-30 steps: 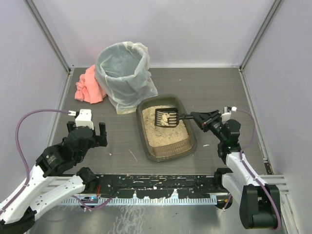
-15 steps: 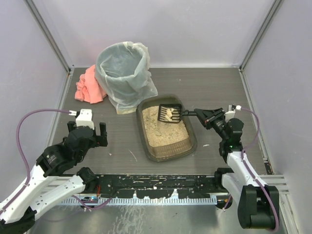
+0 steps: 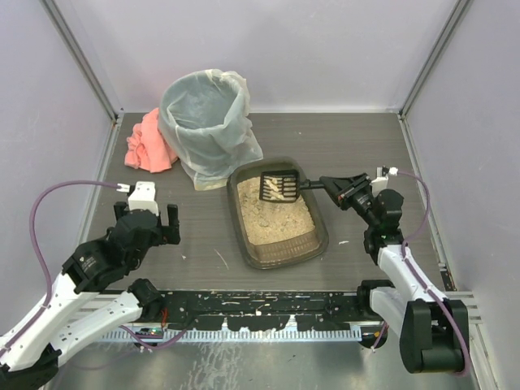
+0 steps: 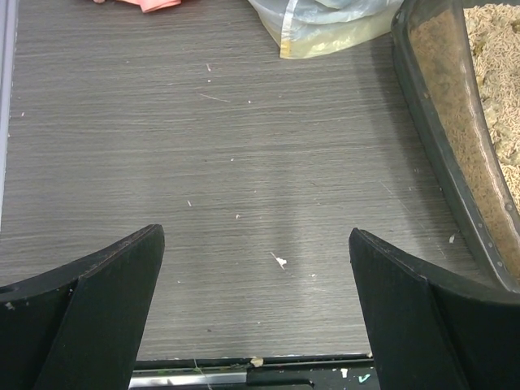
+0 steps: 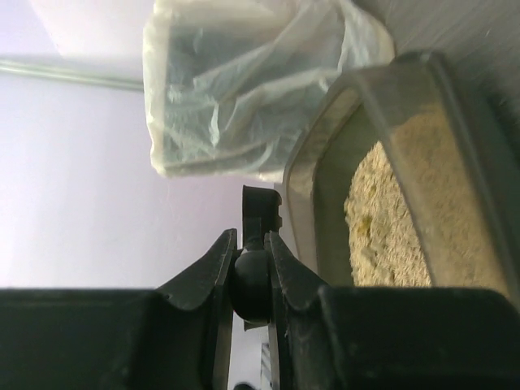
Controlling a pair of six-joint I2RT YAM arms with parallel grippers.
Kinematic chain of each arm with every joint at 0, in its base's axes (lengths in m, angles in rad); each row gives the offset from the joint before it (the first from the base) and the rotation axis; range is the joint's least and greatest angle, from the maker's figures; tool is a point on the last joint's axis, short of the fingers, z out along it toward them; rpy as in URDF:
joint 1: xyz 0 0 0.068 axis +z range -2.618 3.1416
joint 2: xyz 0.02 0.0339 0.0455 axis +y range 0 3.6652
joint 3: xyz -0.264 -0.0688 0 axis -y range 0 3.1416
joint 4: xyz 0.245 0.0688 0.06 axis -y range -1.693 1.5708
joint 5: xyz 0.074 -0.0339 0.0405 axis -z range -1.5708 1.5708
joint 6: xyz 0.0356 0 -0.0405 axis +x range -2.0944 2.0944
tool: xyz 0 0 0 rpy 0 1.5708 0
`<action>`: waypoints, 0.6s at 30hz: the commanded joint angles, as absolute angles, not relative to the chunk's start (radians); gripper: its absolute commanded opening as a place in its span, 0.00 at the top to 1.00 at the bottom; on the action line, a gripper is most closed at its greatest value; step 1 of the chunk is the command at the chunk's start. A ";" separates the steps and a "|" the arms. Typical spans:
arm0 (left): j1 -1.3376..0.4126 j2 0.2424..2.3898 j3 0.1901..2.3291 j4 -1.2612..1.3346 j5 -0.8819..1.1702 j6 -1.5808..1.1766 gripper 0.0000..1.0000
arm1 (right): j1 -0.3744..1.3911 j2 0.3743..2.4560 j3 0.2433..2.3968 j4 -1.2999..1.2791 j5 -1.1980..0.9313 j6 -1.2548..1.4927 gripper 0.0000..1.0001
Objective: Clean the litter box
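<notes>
Right hand [image 3: 327,184] pinching scoop [image 3: 279,188] over litter box [image 3: 280,262] of beige litter [image 3: 276,223], left hand [image 4: 256,236] spread

I stood in a lab test booth, not a home: plain pale wall panels [image 3: 325,49] in metal posts [image 3: 81,61] closed round the dark wood-grain table [image 3: 366,146], and a black mounting rail [image 3: 268,302] ran along its near edge

Bin [image 3: 207,122]: tall, round, lined with whitish translucent plastic, far left of table.
Cloth [image 3: 148,142]: pink-orange, crumpled, touching the bin's left side.
Table [image 3: 357,146]: dark wood-grain, a few pale specks [image 4: 279,261].
</notes>
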State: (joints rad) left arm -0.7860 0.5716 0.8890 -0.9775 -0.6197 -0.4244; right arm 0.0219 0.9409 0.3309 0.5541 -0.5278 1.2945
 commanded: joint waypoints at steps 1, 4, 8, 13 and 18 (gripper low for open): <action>-0.787 0.595 0.896 -0.945 -0.622 -0.407 0.02 | 0.090 0.982 0.375 0.660 -0.538 1.282 0.99; -0.788 0.599 0.892 -0.922 -0.590 -0.399 0.02 | 0.042 0.960 0.315 0.676 -0.494 1.329 0.99; -0.787 0.601 0.896 -0.940 -0.600 -0.397 0.02 | 0.115 0.969 0.349 0.655 -0.479 1.295 0.99; -0.788 0.589 0.891 -0.928 -0.583 -0.391 0.02 | 0.033 0.939 0.323 0.671 -0.467 1.350 0.99; -0.787 0.571 0.889 -0.929 -0.601 -0.391 0.02 | 0.078 0.932 0.379 0.575 -0.510 1.282 0.99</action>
State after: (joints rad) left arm -0.7860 0.5926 0.8886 -0.9745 -0.5941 -0.4026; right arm 0.0875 0.9806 0.3466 0.5571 -0.4995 1.2865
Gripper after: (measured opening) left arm 0.980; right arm 0.235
